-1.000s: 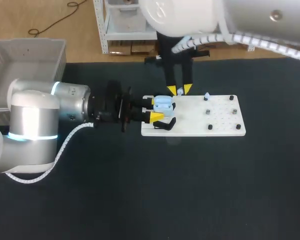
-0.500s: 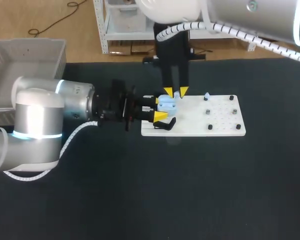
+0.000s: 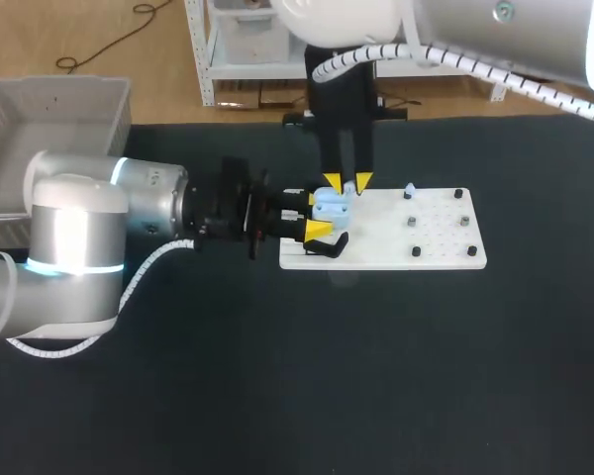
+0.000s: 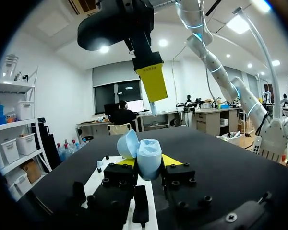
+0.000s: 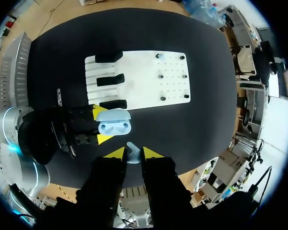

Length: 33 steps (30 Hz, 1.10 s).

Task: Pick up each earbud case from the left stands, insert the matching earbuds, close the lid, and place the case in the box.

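Earbud point(image 5: 132, 150), small, pale-blue plastic, pinched between right gripper point(image 5: 133, 154) tips. Just ahead, open pale-blue plastic earbud case point(image 5: 114, 126) clamped in left gripper point(image 5: 102, 125). White perforated plastic board point(image 5: 149, 76) beyond both. Risk: earbud misaligned with socket, so it jams, drops, or tilts the case.

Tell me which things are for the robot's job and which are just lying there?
For the job: open light-blue plastic earbud case, small light-blue earbud, spare light-blue earbud, grey plastic box, black stands, small black pegs.
Just lying there: black table.
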{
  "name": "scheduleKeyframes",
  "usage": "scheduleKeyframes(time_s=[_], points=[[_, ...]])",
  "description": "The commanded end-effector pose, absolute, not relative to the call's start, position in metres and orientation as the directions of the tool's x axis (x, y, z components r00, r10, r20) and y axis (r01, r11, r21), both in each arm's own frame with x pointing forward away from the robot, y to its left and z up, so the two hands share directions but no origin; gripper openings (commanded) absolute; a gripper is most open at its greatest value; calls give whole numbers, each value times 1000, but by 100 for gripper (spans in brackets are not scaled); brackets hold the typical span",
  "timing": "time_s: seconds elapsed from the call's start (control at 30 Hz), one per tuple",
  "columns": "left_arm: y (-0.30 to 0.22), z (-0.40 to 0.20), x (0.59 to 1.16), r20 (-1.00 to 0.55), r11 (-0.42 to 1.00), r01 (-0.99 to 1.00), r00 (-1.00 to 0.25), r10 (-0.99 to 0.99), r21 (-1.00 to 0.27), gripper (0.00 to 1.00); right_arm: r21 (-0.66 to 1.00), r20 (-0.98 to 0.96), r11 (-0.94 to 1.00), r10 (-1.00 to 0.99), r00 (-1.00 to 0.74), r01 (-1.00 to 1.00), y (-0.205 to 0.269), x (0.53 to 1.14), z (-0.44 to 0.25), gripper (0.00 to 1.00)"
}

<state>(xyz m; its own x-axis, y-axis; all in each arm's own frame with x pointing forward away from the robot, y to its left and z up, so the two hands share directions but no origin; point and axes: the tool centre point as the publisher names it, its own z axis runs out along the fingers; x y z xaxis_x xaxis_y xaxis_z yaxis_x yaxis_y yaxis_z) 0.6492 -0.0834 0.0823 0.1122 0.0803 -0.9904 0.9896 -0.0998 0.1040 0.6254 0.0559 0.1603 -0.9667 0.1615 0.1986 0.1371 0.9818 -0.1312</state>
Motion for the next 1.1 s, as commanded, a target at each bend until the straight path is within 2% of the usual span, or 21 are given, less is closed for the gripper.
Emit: scheduleKeyframes(time_s=[0.03,0.53,1.1], points=[[-84,82,650,-990,-102,989,112,81,104,0,-150,200,979,170,-965,142,61,623,157,0],[-84,83,649,-993,-89,992,96,72,89,0,-196,178,949,281,-943,246,70,630,147,0],[-85,83,648,-995,-82,994,76,67,70,0,-219,173,939,305,-937,265,66,635,138,0]])
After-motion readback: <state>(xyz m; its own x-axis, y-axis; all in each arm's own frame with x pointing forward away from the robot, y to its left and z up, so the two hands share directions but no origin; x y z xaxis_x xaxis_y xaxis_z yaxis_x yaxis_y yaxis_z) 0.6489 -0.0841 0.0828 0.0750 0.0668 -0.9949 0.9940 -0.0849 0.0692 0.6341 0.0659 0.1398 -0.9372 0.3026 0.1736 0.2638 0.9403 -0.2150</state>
